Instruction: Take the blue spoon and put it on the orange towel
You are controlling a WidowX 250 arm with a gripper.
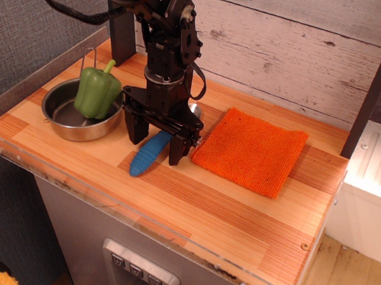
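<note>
The blue spoon lies on the wooden table, its ribbed blue handle pointing to the front left; its silver bowl is mostly hidden behind the gripper. My black gripper is open and lowered over the spoon, one finger on each side of the handle's upper part, fingertips near the table. It holds nothing. The orange towel lies flat just to the right of the gripper.
A steel pot with a green bell pepper in it stands at the left. A grey wall runs along the left edge and a plank wall along the back. The table's front edge has a clear plastic lip.
</note>
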